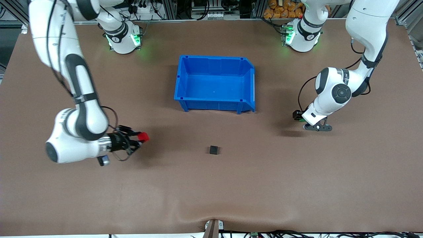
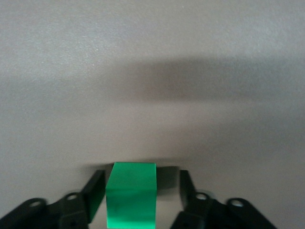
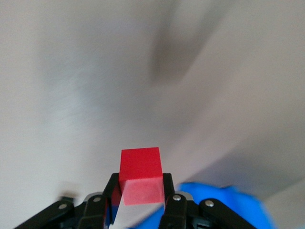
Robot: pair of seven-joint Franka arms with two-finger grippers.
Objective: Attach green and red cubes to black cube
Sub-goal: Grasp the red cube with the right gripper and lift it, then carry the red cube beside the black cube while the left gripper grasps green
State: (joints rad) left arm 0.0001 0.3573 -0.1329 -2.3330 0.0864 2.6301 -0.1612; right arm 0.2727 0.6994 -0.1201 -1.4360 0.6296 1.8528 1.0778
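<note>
The black cube (image 1: pixel 214 150) lies on the brown table, nearer the front camera than the blue bin. My right gripper (image 1: pixel 139 140) is shut on the red cube (image 1: pixel 143 136) and holds it above the table, toward the right arm's end from the black cube. In the right wrist view the red cube (image 3: pixel 139 164) sits between the fingers (image 3: pixel 167 188). My left gripper (image 1: pixel 299 117) is low at the table toward the left arm's end. In the left wrist view the green cube (image 2: pixel 131 193) rests between its open fingers (image 2: pixel 95 188), with a gap on one side.
An open blue bin (image 1: pixel 214 100) stands in the middle of the table, between the arm bases and the black cube. Both arm bases (image 1: pixel 122 38) stand along the table's edge farthest from the front camera. Brown table (image 1: pixel 211 191) lies all around.
</note>
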